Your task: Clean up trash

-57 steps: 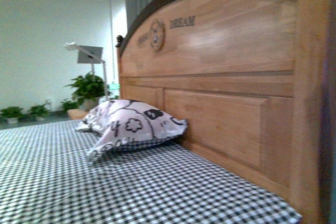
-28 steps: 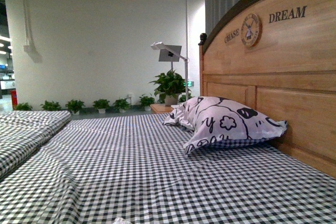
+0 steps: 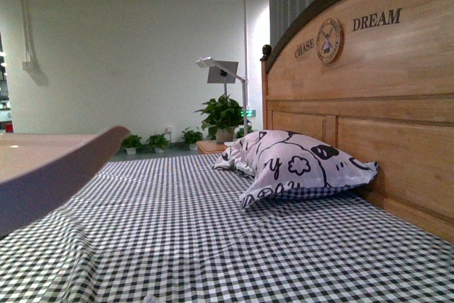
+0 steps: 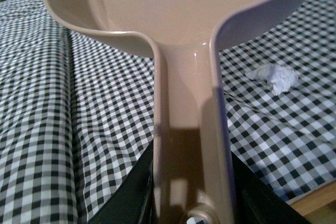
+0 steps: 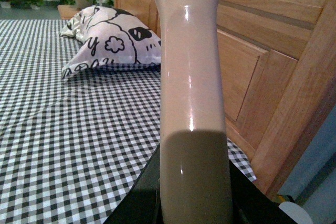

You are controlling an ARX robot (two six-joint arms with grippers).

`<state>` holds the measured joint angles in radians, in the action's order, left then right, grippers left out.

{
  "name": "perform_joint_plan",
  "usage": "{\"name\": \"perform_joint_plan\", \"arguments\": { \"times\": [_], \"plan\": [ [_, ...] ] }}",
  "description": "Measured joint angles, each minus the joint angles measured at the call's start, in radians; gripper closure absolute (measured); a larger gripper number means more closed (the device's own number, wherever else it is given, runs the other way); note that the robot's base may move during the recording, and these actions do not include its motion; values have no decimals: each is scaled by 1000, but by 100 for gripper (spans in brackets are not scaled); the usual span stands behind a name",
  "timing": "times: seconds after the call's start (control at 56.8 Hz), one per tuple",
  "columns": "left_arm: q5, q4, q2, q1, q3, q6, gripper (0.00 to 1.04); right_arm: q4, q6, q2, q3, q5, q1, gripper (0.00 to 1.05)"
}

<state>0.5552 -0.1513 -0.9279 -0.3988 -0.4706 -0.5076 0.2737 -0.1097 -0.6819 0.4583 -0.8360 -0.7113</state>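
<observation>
My left gripper (image 4: pixel 191 203) is shut on the handle of a beige dustpan (image 4: pixel 189 19), held above the black-and-white checked bed sheet (image 4: pixel 79 129). The pan's edge also shows at the left of the front view (image 3: pixel 50 164). A crumpled white paper scrap (image 4: pixel 275 75) lies on the sheet beside the pan. My right gripper (image 5: pixel 194 203) is shut on the beige brush handle (image 5: pixel 190 66), which stands up in front of the wrist camera. The brush's bristles are out of view.
A patterned white pillow (image 3: pixel 298 164) lies against the wooden headboard (image 3: pixel 383 90) marked "CHASE DREAM". The checked sheet (image 3: pixel 213 246) covers the bed. Potted plants (image 3: pixel 223 115) and a floor lamp (image 3: pixel 223 76) stand beyond the bed by the white wall.
The front view has swung left, away from the headboard, and then steadied. The dustpan's edge has come into the front view at the left.
</observation>
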Motion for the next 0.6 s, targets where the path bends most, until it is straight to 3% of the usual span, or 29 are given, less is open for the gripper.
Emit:
{"name": "perform_joint_plan", "arguments": {
  "times": [0.141,0.598],
  "plan": [
    [-16,19,-229,-23,-72,-261,78,0,0,0,0,-1,0,85],
    [14,138,-408,16,-141,-566,78,0,0,0,0,-2,0,85]
  ]
}}
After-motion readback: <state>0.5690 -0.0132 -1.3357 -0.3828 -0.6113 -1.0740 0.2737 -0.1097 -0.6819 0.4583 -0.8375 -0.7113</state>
